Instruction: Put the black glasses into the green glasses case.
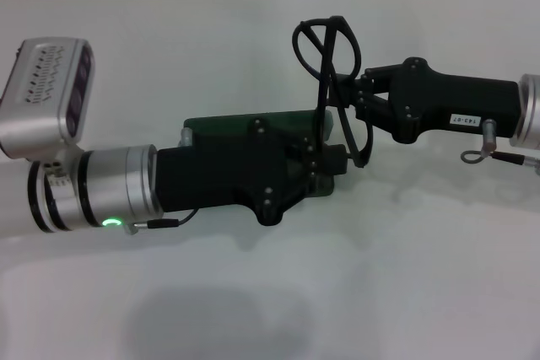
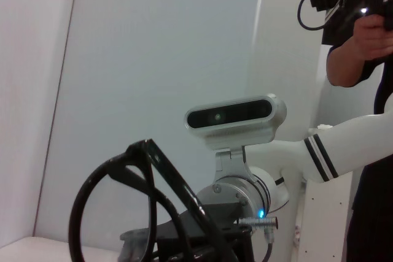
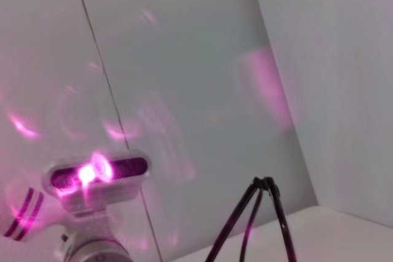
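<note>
**White tabletop, glasses held up between two arms above the case**

White tabletop (image 1: 270,31) runs back to a pale tiled wall. At the centre, the right gripper (image 1: 361,94) has its fingers closed on the black glasses (image 1: 331,73) near the frame's middle, holding them up off the surface, standing on edge, with one rounded lens high and the other low. The left gripper (image 1: 325,153) reaches in from the opposite side; its fingers sit just at the lower part of the frame, but whether they pinch it or merely touch cannot be told.

Under the left gripper lies the green glasses case (image 1: 219,124), mostly hidden by the arm's black body. Only a strip of its dark green rim shows, so its inside, and whether it lies open, is out of sight.

As for progress, the glasses are lifted and brought over the case's end but are not yet in it. Lowering, releasing, and possibly folding the temples remain.
</note>
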`<state>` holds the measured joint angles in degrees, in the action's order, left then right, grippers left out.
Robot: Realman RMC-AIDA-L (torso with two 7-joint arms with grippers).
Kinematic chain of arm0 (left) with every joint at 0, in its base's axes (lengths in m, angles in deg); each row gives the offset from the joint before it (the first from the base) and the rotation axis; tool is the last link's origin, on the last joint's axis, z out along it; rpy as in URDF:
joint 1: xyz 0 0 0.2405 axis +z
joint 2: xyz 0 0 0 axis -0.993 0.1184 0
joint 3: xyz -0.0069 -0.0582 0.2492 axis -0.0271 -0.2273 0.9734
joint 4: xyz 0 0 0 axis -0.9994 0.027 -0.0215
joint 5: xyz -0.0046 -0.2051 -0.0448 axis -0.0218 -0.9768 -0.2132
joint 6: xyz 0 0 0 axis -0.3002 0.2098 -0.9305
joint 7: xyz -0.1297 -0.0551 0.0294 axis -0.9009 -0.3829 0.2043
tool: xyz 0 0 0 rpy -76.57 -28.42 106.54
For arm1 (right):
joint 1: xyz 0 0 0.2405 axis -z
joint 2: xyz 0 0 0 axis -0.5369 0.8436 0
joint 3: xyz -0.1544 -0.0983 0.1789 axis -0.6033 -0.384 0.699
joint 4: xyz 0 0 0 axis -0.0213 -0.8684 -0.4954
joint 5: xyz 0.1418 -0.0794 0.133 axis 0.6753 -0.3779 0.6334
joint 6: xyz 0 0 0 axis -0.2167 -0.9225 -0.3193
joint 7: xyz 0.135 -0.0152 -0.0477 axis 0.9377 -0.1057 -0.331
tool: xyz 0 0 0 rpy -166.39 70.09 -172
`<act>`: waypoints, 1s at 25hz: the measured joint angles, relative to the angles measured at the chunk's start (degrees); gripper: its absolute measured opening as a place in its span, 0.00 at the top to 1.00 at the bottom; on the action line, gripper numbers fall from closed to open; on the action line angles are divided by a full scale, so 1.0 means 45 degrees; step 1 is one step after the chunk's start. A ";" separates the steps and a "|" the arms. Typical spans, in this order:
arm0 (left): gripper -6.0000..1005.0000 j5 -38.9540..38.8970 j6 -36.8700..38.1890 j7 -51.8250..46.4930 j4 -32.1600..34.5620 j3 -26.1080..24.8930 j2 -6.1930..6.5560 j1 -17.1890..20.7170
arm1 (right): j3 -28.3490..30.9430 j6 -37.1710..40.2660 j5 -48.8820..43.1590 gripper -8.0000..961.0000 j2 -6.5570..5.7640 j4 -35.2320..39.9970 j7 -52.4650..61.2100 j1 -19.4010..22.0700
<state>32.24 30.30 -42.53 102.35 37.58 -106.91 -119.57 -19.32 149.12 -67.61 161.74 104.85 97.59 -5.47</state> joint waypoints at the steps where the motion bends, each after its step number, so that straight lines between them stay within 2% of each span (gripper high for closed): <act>1: 0.96 0.0006 0.0000 0.0000 -0.0009 0.0000 0.0000 -0.0027 | -0.0006 0.0058 0.0011 0.81 0.0012 -0.0006 0.0002 -0.0031; 17: 0.96 0.0091 0.0003 0.0011 -0.0356 0.0026 -0.0040 -0.0392 | -0.0694 0.0165 0.0753 0.81 0.0023 -0.0028 0.0022 -0.0333; 25: 0.96 0.0037 -0.0009 0.0017 -0.0360 0.0120 -0.0044 -0.0405 | -0.1852 0.0167 0.1835 0.80 0.0022 0.0009 0.0022 -0.0353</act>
<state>32.40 30.26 -42.45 100.73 38.12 -107.11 -121.39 -27.66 149.87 -59.35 161.84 104.89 97.69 -7.06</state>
